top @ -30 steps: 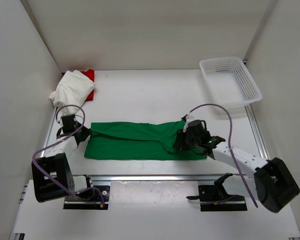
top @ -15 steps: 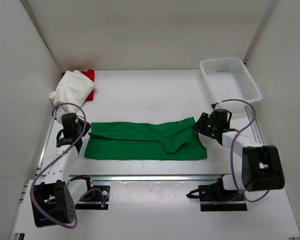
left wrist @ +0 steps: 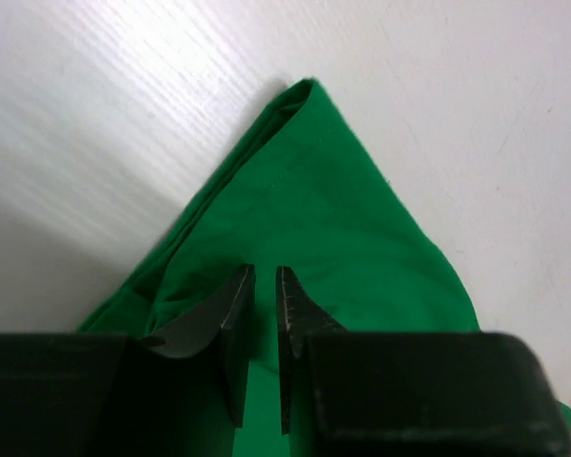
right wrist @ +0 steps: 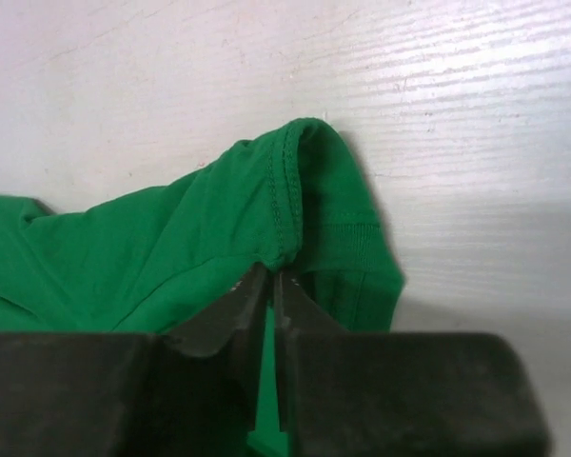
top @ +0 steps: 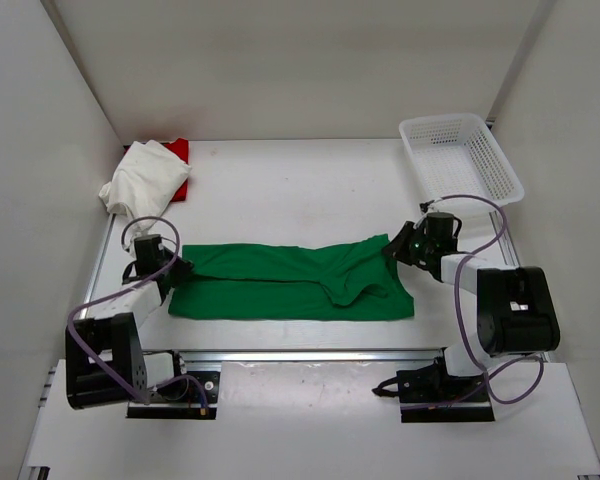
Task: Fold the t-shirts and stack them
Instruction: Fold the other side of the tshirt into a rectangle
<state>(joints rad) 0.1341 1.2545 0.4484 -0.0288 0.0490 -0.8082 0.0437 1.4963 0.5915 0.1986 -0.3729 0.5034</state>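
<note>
Left end effector (top: pixel 173 268), top view: set at the left end of the green t-shirt (top: pixel 290 280), which lies as a long folded band across the near middle of the bench (top: pixel 300 190). Right end effector (top: pixel 398 247) is at the band's upper right corner, touching it. White t-shirt (top: pixel 142 178) lies bunched in the far left corner on top of the red t-shirt (top: pixel 183 150), of which only an edge shows; both are well apart from the green one. White mesh basket (top: pixel 500 152) sits in the far right corner, beyond the right arm. Purple cable (top: pixel 480 205) loops over the right arm, another over the left; neither crosses the cloth. Nothing lies between the green band and the corner pile. Left wrist view: left end effector (left wrist: pixel 262 276) is over a pointed, layered corner of the green t-shirt (left wrist: pixel 333 219). Its fingers (left wrist: pixel 233 305) stand close with a narrow slot between them, and I cannot tell whether cloth is pinched. Bare bench (left wrist: pixel 124 95) lies beyond the corner. Right wrist view: right end effector (right wrist: pixel 271 276) is closed on the green t-shirt (right wrist: pixel 171 248). A stitched hem fold runs straight into the nearly touching tips, and cloth humps up just beyond them.
</note>
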